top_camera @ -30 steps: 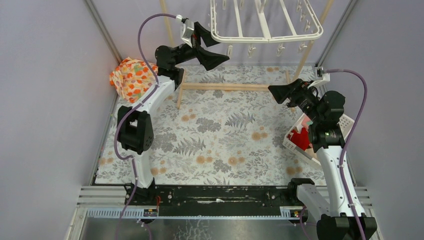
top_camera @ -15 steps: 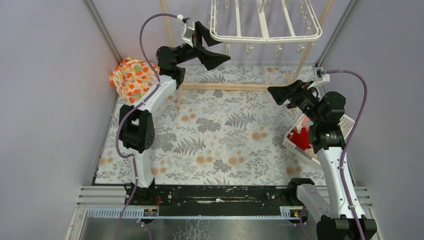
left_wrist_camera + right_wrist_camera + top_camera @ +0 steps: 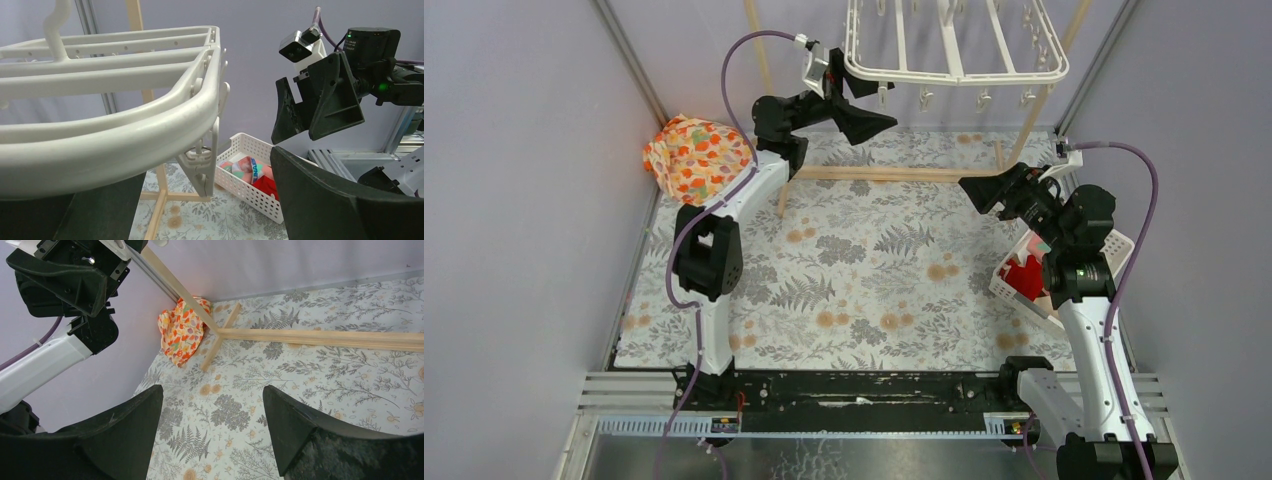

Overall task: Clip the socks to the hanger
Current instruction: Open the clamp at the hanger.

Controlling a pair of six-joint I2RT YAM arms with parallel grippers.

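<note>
A: Where are the socks at this moment?

B: They lie in the white slatted basket (image 3: 1006,287) at the right side of the table, close beside the right arm. From above, I see mainly the red sock (image 3: 1027,275). The left wrist camera also shows the pink sock (image 3: 245,165) with its teal patch and lettering, lying next to the red one. They are not yet clipped.

A: And the hanger?

B: The white hanger (image 3: 954,75) hangs above the far side of the table, on the light wooden stand (image 3: 894,173). Small clips (image 3: 929,100) dangle under its near rim.

A: What about the left gripper?

B: The left gripper (image 3: 879,103) is raised to the near left corner of the hanger. Its jaws are spread, and in the wrist view the curved rim passes across the gap between the two dark fingers (image 3: 340,200). Whether a finger touches the rim, I cannot tell. One clip hangs just under the rim in that same gap.

A: And the right one?

B: The right gripper (image 3: 972,192) hovers above the right part of the table, near the basket but apart from it, pointing toward the left. Its jaws are wide apart and there is nothing between them. Its own camera looks between them onto the leaf-patterned table cover (image 3: 300,370) and the foot of the stand. The orange-flowered cloth bundle (image 3: 182,330) lies in the far left corner, against the wall.
</note>
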